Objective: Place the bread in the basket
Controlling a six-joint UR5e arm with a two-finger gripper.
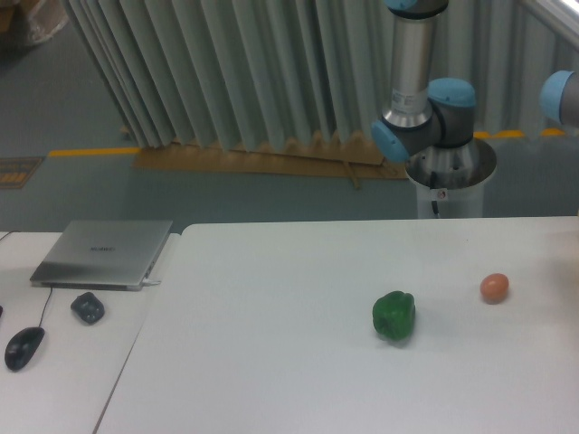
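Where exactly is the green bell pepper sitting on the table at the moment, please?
The glossy green bell pepper sits right of centre on the white table, with the small round orange-pink ball lying apart from it, further right and slightly behind.

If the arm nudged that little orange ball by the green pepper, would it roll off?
Probably yes. The orange ball looks round and smooth, so it would likely roll freely on the flat white table. It sits near the table's right side, so a rightward nudge seems riskiest.
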